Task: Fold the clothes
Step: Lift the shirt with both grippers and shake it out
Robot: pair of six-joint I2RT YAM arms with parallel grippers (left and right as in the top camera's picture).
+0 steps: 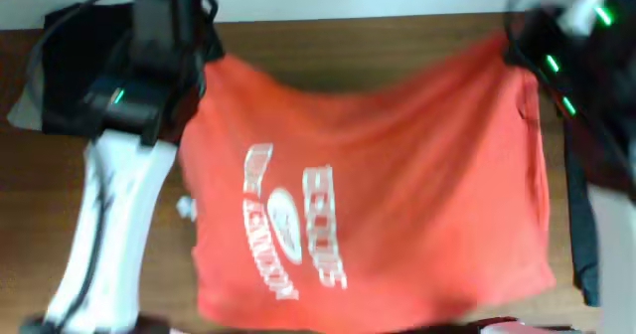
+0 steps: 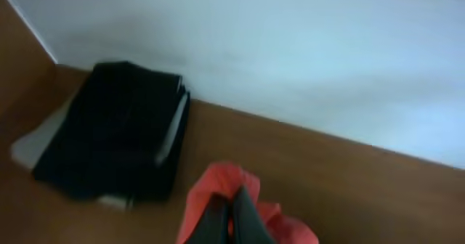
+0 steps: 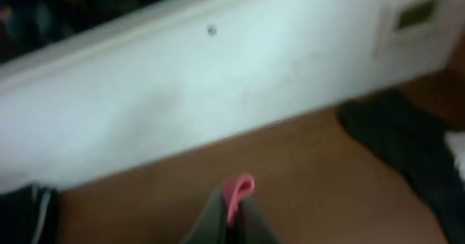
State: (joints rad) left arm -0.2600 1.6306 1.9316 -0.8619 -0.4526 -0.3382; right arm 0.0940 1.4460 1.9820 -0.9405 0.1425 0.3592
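The red-orange, white-lettered cotton T-shirt (image 1: 397,195) hangs in the air above the brown wooden table (image 1: 378,46), far corners pinched by the closed left gripper (image 2: 231,213) and right gripper (image 3: 234,216); light, limp cloth, likely best gripped at corners.

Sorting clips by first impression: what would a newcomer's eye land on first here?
The red-orange T-shirt with white lettering, held up above the middle of the table. The left tool and right tool are each shut on a far corner of it. A folded dark pile sits at the table's far left corner, by the wall.
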